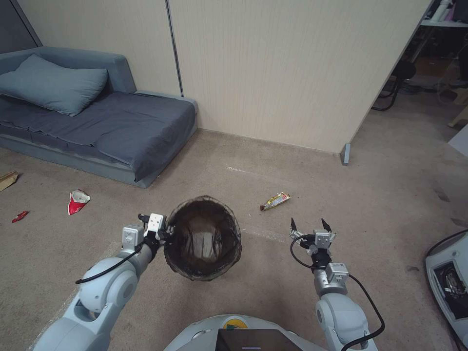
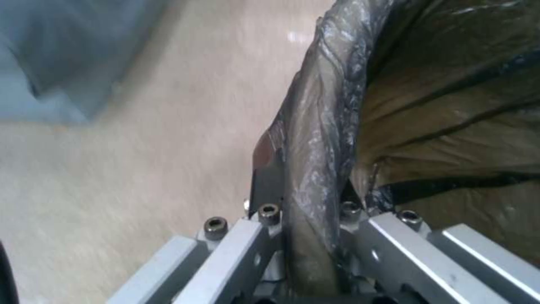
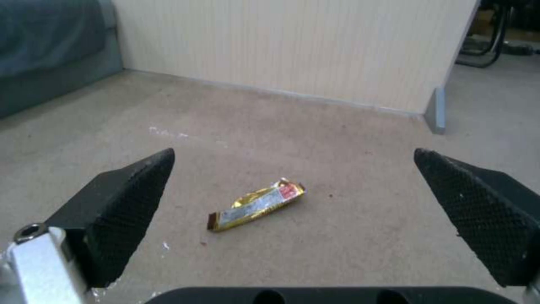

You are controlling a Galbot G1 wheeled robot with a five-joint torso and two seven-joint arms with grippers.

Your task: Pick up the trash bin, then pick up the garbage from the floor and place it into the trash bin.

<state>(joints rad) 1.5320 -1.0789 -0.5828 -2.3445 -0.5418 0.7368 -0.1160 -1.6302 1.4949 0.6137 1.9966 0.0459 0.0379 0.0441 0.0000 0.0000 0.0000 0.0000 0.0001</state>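
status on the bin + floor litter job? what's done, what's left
Done: the left gripper is shut on the trash bin rim, bin held up. In hand: the right gripper is open, aimed at the gold snack wrapper. Left: that wrapper, the red-and-white wrapper, red scrap and brown paper lie on the floor.

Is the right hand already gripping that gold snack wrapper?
No. The right hand is open, its fingers spread wide, and the gold snack wrapper lies untouched on the floor beyond them.
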